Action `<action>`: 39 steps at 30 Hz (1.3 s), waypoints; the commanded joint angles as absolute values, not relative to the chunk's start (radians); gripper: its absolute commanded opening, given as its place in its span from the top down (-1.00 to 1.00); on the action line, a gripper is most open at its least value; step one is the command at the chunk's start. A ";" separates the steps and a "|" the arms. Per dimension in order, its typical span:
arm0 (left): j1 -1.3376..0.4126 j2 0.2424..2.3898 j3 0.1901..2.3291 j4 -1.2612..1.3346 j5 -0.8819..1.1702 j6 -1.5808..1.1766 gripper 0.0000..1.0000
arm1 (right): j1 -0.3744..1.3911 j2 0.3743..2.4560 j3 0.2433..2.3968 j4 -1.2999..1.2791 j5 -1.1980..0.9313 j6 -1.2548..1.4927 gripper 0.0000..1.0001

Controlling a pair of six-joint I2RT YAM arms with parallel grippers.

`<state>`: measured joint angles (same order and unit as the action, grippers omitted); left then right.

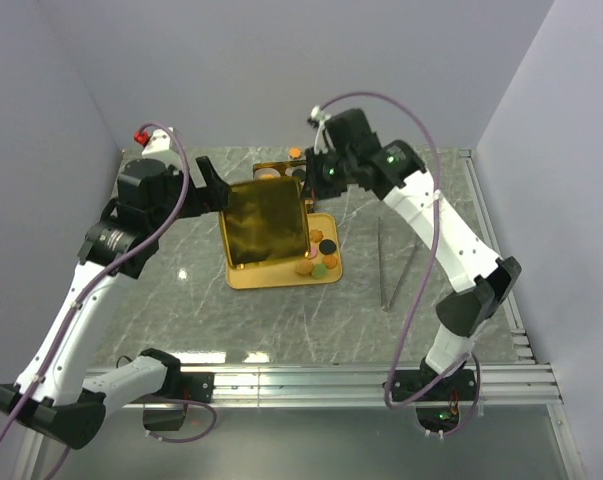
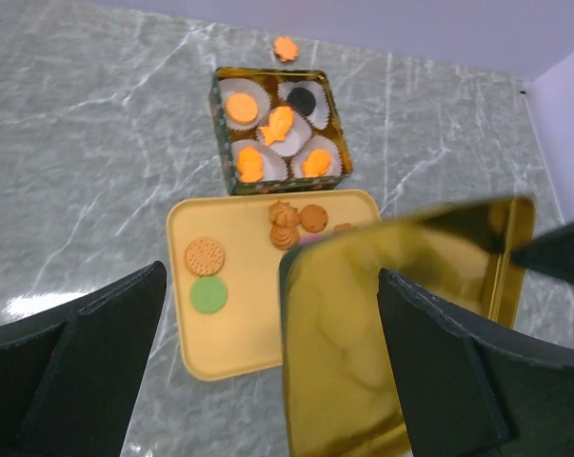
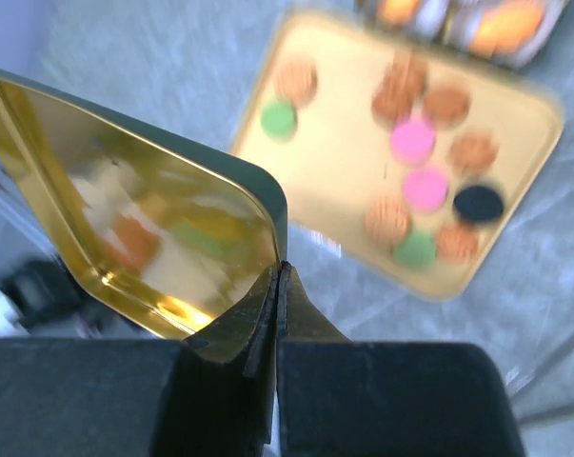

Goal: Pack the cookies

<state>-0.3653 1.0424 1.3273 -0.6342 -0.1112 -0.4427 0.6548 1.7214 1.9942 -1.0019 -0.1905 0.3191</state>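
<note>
Several cookies (image 2: 277, 127) sit in white paper cups inside the dark tin (image 2: 213, 105). More cookies (image 3: 412, 140) lie on the yellow tray (image 2: 239, 333), at its right end in the top view (image 1: 319, 255). My right gripper (image 3: 281, 271) is shut on the rim of the gold tin lid (image 3: 125, 209), holding it tilted above the tray (image 1: 281, 277). From above, the lid (image 1: 266, 222) hides most of the tray and part of the tin. My left gripper (image 2: 272, 276) stands wide open at the lid's left edge (image 2: 363, 343), holding nothing.
One orange cookie (image 2: 286, 48) lies loose on the marble table beyond the tin. Two thin metal rods (image 1: 381, 265) lie to the right of the tray. Walls close in on the left, the back and the right.
</note>
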 commanded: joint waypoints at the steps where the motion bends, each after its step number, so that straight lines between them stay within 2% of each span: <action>1: -0.312 1.065 1.378 -0.519 0.063 -0.422 -0.98 | 0.550 1.782 2.115 -1.060 -0.279 0.350 1.00; 8: -0.233 1.066 1.293 -0.413 0.363 -0.457 -0.97 | 0.459 1.776 2.108 -1.025 -0.394 0.390 1.00; 15: -0.213 1.120 1.172 -0.235 0.537 -0.554 -0.95 | 0.440 1.740 2.054 -1.005 -0.446 0.406 1.00; 18: -0.210 1.157 1.166 -0.190 0.592 -0.574 -0.86 | 0.427 1.735 2.046 -0.993 -0.469 0.419 1.00; 21: -0.206 1.192 1.181 -0.166 0.676 -0.584 -0.58 | 0.416 1.738 2.037 -0.965 -0.511 0.440 1.00; 22: -0.207 1.201 1.199 -0.169 0.711 -0.581 -0.36 | 0.408 1.738 2.034 -0.957 -0.523 0.446 1.00; 24: -0.207 1.230 1.215 -0.176 0.745 -0.572 -0.16 | 0.403 1.738 2.029 -0.931 -0.543 0.466 1.00; 25: -0.207 1.236 1.229 -0.181 0.768 -0.569 0.07 | 0.399 1.743 2.029 -0.924 -0.548 0.472 1.00; 27: -0.207 1.246 1.235 -0.181 0.782 -0.563 0.34 | 0.397 1.752 2.037 -0.916 -0.558 0.479 1.00; 28: -0.207 1.246 1.245 -0.187 0.784 -0.560 0.67 | 0.396 1.756 2.043 -0.916 -0.558 0.482 1.00; 29: -0.207 1.244 1.252 -0.195 0.778 -0.557 0.88 | 0.394 1.759 2.046 -0.916 -0.558 0.482 1.00; 30: -0.207 1.247 1.261 -0.204 0.767 -0.545 0.99 | 0.393 1.767 2.049 -0.920 -0.549 0.485 1.00; 31: -0.207 1.246 1.279 -0.218 0.761 -0.534 0.99 | 0.391 1.769 2.057 -0.925 -0.542 0.486 1.00; 32: -0.209 1.249 1.290 -0.244 0.752 -0.520 0.99 | 0.387 1.772 2.062 -0.931 -0.529 0.489 0.89; 33: -0.209 1.250 1.304 -0.270 0.709 -0.482 0.99 | 0.382 1.775 2.065 -0.942 -0.517 0.494 0.60; 35: -0.222 1.253 1.353 -0.366 0.637 -0.430 0.99 | 0.368 1.772 2.068 -0.959 -0.477 0.502 0.25; 37: -0.253 1.255 1.405 -0.434 0.481 -0.336 0.99 | 0.356 1.761 2.062 -0.966 -0.451 0.521 -0.25; 39: -0.282 1.259 1.433 -0.518 0.296 -0.245 0.99 | 0.330 1.749 2.060 -0.962 -0.462 0.544 -0.48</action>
<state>-0.2440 1.2652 1.3499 -0.4072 0.5434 -0.4088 0.3683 1.7870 2.0354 -0.9737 -0.4839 0.5095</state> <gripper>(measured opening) 0.126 0.691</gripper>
